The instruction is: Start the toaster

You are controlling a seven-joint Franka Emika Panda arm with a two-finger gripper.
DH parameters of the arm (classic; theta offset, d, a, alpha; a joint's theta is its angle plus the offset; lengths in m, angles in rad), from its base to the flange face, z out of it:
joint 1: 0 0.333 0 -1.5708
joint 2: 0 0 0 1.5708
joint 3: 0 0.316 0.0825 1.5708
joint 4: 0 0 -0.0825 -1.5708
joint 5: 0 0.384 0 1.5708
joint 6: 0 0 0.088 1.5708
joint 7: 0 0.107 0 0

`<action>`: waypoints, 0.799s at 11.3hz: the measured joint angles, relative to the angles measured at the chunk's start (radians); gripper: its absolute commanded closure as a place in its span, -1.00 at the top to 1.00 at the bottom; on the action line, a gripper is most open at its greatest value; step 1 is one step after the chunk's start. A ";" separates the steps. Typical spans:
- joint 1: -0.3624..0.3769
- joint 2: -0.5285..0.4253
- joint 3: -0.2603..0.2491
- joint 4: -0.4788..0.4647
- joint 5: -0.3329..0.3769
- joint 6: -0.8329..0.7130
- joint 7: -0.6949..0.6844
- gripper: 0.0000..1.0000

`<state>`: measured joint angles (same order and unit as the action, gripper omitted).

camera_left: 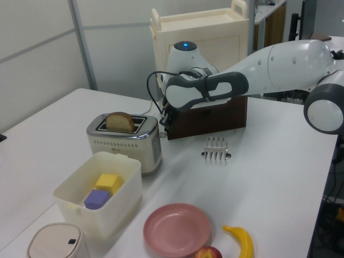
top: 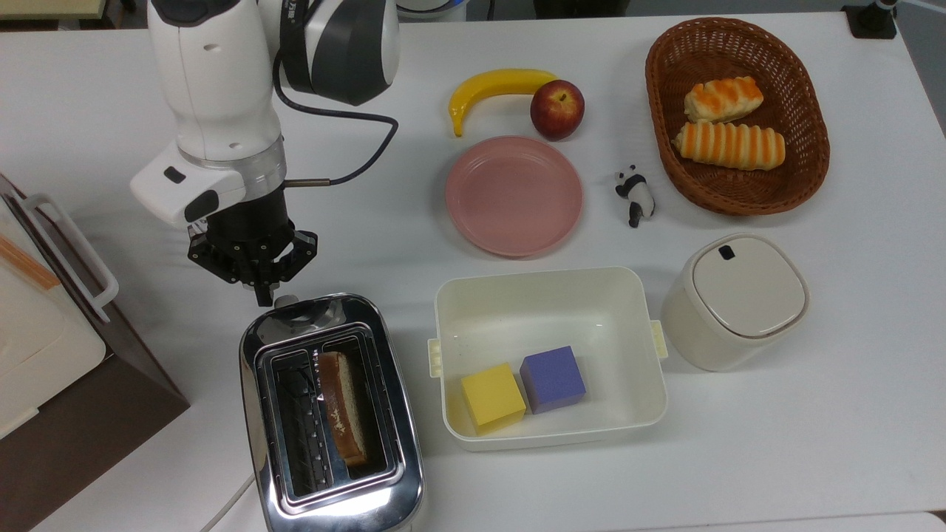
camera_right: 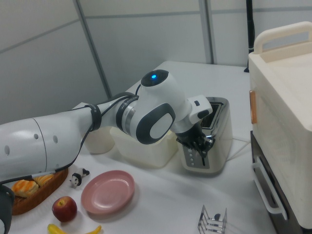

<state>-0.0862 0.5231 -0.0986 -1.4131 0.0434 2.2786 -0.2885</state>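
Hovering tool (top: 264,294) just above toaster (top: 332,414) lever end

Chrome toaster (top: 331,414), pink plate (top: 514,195), yellow (top: 492,397) and purple (top: 553,378) blocks.

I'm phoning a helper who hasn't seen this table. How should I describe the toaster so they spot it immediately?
In the top view, look beside the cream tub holding two blocks, on the top view's left. The toaster is the shiny chrome box there, with a bread slice standing in one slot. Nothing else nearby is a mirrored metal box.
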 measured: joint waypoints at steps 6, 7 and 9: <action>0.009 0.007 0.007 0.008 0.039 0.000 0.000 -1.00; 0.017 0.017 0.007 0.007 0.039 0.000 0.000 -1.00; 0.023 0.036 0.007 0.006 0.038 0.000 0.000 -1.00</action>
<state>-0.0628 0.5596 -0.0916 -1.4067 0.0817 2.2791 -0.2885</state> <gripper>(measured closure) 0.991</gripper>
